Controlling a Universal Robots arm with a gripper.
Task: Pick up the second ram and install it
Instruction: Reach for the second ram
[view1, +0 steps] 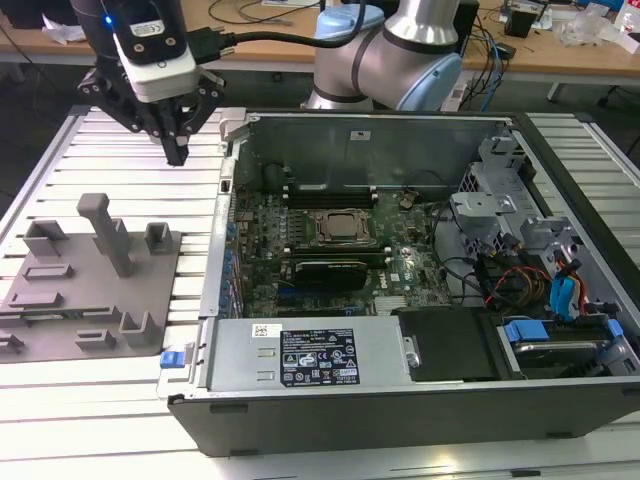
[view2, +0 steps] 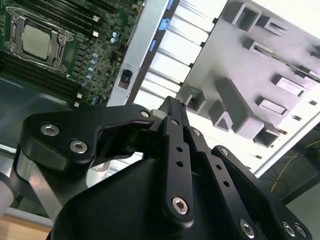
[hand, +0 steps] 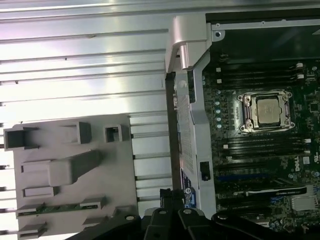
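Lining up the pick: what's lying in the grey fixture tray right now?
One green ram stick lies in a slot of the grey fixture tray. The tray's corner behind the gripper is covered, so that part cannot be checked.

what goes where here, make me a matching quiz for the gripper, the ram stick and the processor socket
Things:
1. gripper
2. second ram
3. processor socket

Places:
A. lying in the grey fixture tray
B. on the motherboard, between black memory slots
C. over the slatted table, beside the computer case

Pairs: 1-C, 2-A, 3-B
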